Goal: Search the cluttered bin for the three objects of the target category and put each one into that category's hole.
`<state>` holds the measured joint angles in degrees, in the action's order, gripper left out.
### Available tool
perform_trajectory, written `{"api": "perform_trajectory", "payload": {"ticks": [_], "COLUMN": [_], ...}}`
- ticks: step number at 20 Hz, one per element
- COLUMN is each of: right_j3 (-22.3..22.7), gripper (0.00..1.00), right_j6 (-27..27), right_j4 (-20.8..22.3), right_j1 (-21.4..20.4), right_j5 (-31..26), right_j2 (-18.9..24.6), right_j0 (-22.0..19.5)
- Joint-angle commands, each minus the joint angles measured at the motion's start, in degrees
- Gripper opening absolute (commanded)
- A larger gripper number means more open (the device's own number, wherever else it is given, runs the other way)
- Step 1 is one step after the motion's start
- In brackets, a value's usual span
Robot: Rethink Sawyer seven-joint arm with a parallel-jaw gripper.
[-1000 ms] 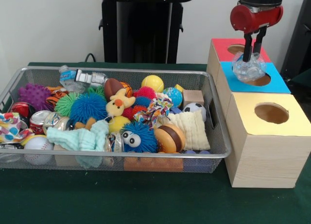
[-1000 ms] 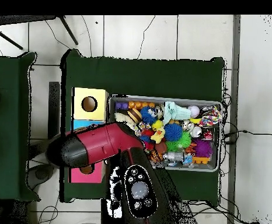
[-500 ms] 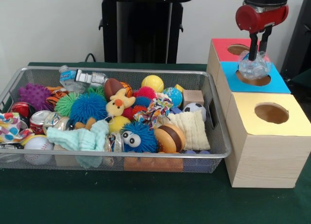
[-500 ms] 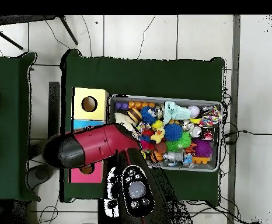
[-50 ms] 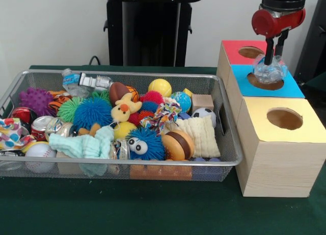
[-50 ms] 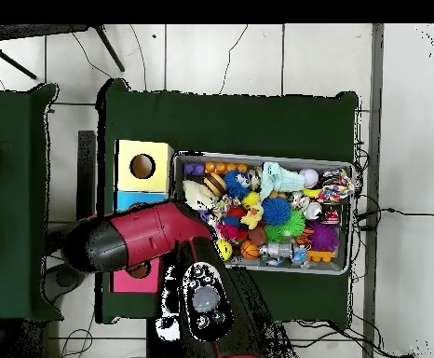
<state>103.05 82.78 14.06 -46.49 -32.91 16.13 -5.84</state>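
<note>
A dark green cloth covers the table (image 5: 153,214). A crumpled clear plastic bottle (image 5: 268,72) is clamped in the gripper (image 5: 271,59) directly over the hole in the blue box (image 5: 290,88), between the red box (image 5: 232,49) and yellow box (image 5: 310,128). To the left, a wire bin (image 5: 224,118) is filled with toys.

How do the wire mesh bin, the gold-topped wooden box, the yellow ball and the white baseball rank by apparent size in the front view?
1. Wire mesh bin, largest.
2. Gold-topped wooden box.
3. White baseball and yellow ball: these look alike; the baseball lies nearer the camera and is partly hidden, so no ranking.
</note>
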Motion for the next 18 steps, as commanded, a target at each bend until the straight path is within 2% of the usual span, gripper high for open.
{"api": "perform_trajectory", "payload": {"ticks": [1,18], "right_j3": [1.04,0.07], "gripper": [0.00,0.00], "right_j6": [10.15,10.40], "right_j4": [-0.37,-0.82], "right_j1": [3.03,3.23], "right_j5": [0.70,2.70], "right_j2": [-1.88,-3.96], "right_j0": [0.30,1.51]}}
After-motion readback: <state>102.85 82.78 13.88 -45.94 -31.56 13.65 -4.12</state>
